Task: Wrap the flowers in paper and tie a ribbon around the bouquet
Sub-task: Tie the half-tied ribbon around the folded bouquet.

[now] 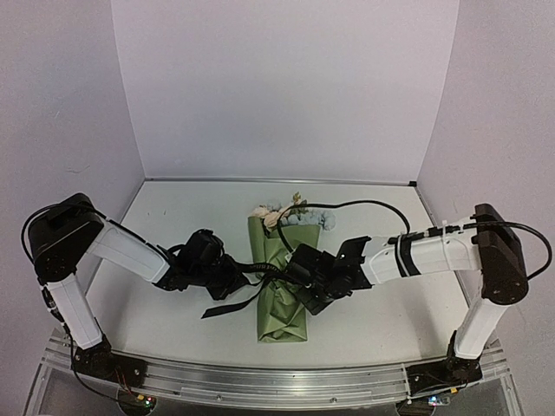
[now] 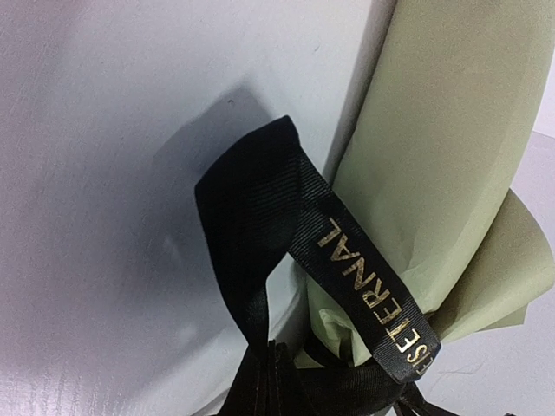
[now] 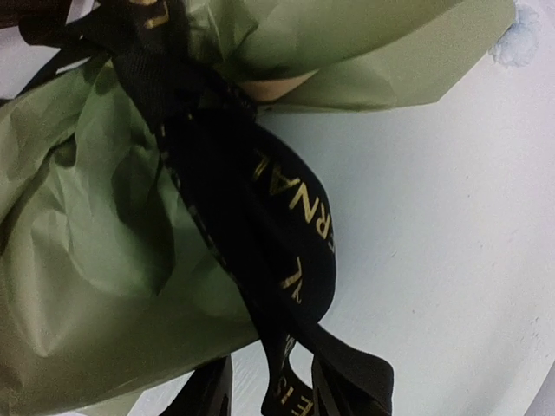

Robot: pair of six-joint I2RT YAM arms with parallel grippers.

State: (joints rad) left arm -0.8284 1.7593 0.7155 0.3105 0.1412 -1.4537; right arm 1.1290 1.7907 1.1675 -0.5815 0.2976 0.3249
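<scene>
The bouquet (image 1: 282,316) lies at the middle of the surface (image 1: 173,217), its flowers (image 1: 290,214) at the far end and the olive paper (image 2: 434,156) wrapped round them. The black ribbon (image 2: 260,217) crosses its waist. The left gripper (image 1: 238,276) is closed tight on the ribbon beside the paper. The right gripper (image 1: 299,273) sits at the ribbon on the opposite side; I cannot tell whether it grips.

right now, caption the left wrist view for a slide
Close-up: black gold-lettered ribbon loops in front of the rolled olive-green paper, white table behind.
</scene>
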